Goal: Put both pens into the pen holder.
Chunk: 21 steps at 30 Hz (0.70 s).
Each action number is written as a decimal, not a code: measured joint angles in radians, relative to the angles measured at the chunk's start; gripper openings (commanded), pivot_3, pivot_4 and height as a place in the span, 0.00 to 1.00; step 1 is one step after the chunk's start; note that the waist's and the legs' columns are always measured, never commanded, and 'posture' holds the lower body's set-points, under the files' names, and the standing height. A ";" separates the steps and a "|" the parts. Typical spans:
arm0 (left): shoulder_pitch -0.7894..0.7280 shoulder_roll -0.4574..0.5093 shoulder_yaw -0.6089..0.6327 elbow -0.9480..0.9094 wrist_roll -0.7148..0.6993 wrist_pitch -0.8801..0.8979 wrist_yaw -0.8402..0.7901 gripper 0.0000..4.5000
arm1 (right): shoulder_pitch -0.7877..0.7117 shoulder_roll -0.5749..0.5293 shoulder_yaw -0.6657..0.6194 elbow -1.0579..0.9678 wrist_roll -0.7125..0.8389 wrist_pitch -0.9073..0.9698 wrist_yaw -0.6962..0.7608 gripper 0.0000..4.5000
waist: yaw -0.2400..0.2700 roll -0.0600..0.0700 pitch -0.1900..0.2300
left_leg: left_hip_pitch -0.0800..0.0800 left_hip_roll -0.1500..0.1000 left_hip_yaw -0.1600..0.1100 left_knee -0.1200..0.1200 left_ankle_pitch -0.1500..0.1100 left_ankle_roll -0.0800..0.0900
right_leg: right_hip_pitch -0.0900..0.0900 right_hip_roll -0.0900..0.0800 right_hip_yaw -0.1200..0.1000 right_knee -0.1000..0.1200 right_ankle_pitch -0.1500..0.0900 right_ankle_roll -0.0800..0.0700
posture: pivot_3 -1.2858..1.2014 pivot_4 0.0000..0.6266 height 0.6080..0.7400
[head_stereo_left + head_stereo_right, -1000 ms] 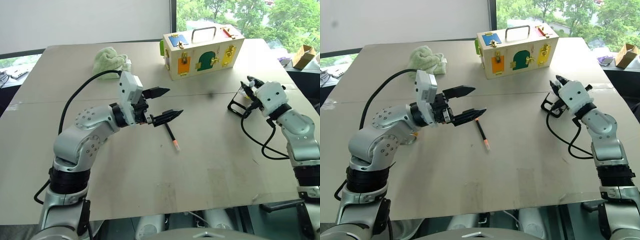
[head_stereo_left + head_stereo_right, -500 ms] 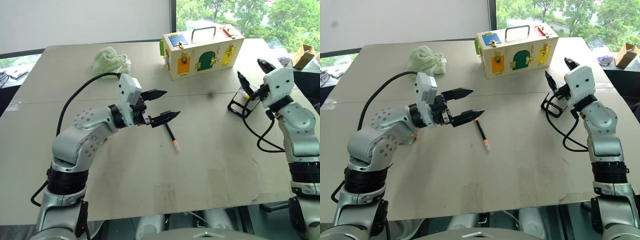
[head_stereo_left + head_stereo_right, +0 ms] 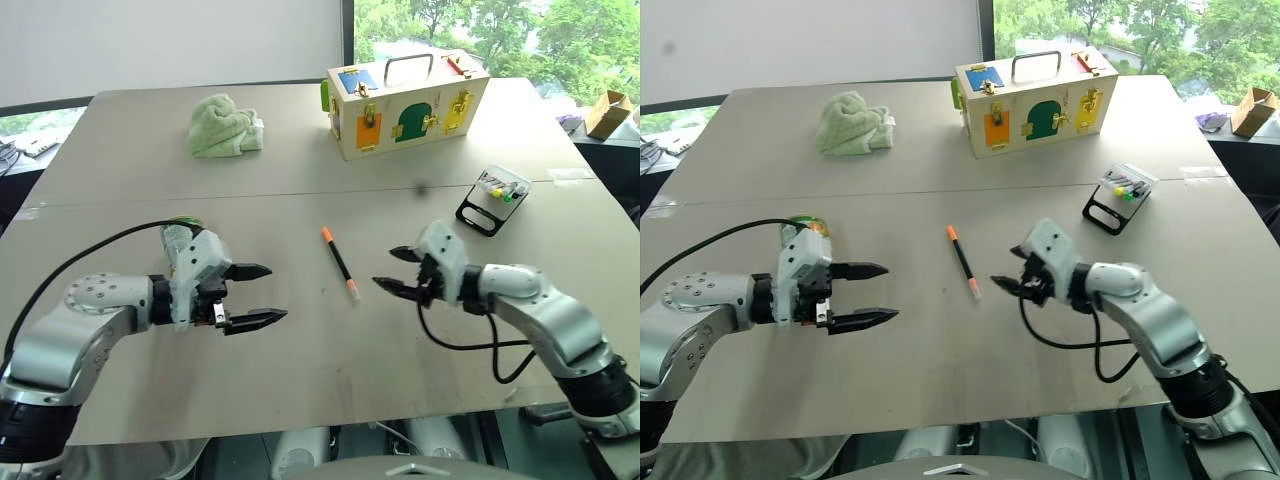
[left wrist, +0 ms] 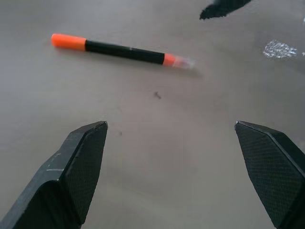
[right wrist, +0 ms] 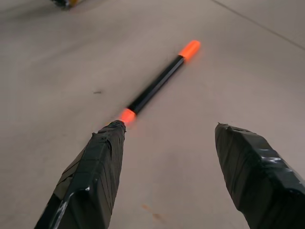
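Lying on bare table [image 3: 300, 390], pen [image 3: 340, 262] sits between open grippers.

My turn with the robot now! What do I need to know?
Left gripper: open, empty, left of the pen.
Right gripper: open, empty, just right of the pen.
Orange-capped pen: flat on the table between the two grippers.
Pen holder: far right; whether the other pen is inside, cannot tell.
Left to do: pick up the orange-capped pen and put it in the holder.
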 measured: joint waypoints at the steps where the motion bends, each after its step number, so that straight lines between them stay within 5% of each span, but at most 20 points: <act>1: -0.003 -0.019 0.013 -0.003 -0.003 0.002 0.017 1.00 | -0.017 0.027 0.011 0.017 -0.014 -0.001 -0.010 0.71 | 0.000 0.000 0.000 | 0.000 -0.001 0.000 0.000 0.000 0.000 | 0.000 -0.001 0.000 0.000 0.000 0.000 | 0.52 0.24 1.00; 6: 0.042 -0.134 -0.025 -0.106 -0.043 0.090 0.133 1.00 | -0.031 0.046 0.004 0.048 -0.031 -0.003 -0.007 0.71 | 0.001 -0.001 0.000 | -0.002 -0.001 0.000 0.001 -0.001 0.002 | 0.000 -0.001 0.000 -0.001 0.000 0.000 | 0.52 0.24 1.00; 9: 0.003 -0.280 -0.068 -0.150 -0.043 0.163 0.301 1.00 | -0.026 0.041 -0.007 0.046 -0.027 -0.003 0.007 0.71 | 0.004 -0.001 -0.001 | -0.001 -0.001 0.000 0.000 -0.001 0.002 | 0.000 0.000 0.000 -0.001 0.000 0.001 | 0.52 0.24 1.00; 11: -0.077 -0.480 -0.114 -0.147 0.005 0.218 0.532 1.00 | -0.002 0.020 -0.039 0.042 -0.021 -0.006 0.016 0.71 | 0.018 -0.003 -0.001 | -0.001 -0.001 0.000 0.002 -0.001 0.002 | 0.001 0.000 -0.001 0.001 0.001 0.001 | 0.52 0.24 1.00; 15: -0.184 -0.663 -0.155 -0.109 0.057 0.290 0.768 1.00 | 0.020 0.003 -0.118 0.018 0.010 0.013 0.014 0.71 | 0.018 -0.005 -0.001 | -0.001 -0.001 -0.001 0.004 -0.001 0.002 | 0.001 0.000 0.000 0.003 0.001 0.003 | 0.52 0.24 1.00; 21: -0.278 -0.723 -0.296 -0.070 0.187 0.413 0.943 1.00 | 0.085 -0.120 -0.341 -0.096 0.141 0.094 0.052 0.71 | 0.017 -0.005 -0.001 | -0.001 -0.002 -0.001 0.003 -0.001 0.002 | 0.001 0.001 0.001 0.001 0.001 0.002 | 0.52 0.24 1.00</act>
